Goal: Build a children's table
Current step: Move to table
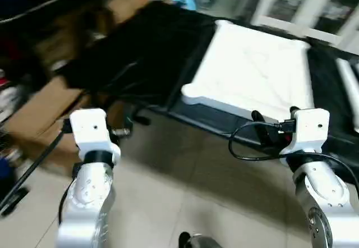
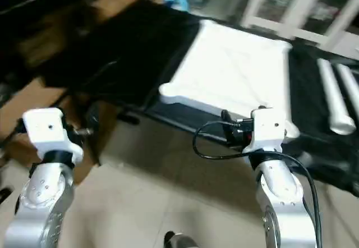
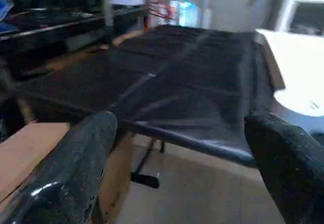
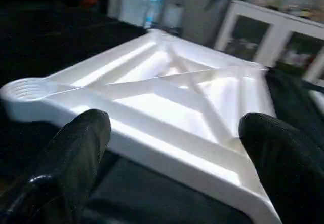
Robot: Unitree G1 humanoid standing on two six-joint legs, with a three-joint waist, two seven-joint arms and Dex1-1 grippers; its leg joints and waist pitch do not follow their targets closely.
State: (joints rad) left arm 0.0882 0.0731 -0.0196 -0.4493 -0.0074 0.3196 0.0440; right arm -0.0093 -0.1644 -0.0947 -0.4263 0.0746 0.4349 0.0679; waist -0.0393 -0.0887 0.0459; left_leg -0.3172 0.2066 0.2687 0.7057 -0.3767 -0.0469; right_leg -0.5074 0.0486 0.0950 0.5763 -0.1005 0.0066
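The children's table lies in parts on the black-draped work table (image 1: 140, 51). Its white tabletop (image 1: 252, 74) rests upside down, X-ribs up, with a round corner socket (image 4: 25, 89) at its near left corner. Two white tube legs (image 2: 332, 99) lie to the right of it. My right gripper (image 4: 177, 158) is open with nothing between its fingers (image 4: 76, 153), just short of the tabletop's near edge. My left gripper (image 3: 182, 168) is also open and holds nothing. It hangs over the floor in front of the work table's bare left half, well left of the tabletop.
Cardboard boxes (image 1: 39, 113) stand on the floor to the left, under and beside the work table. White glass-door cabinets (image 1: 314, 1) line the back right. A black cable (image 1: 247, 147) loops off my right wrist. Tiled floor (image 1: 185, 203) lies below my arms.
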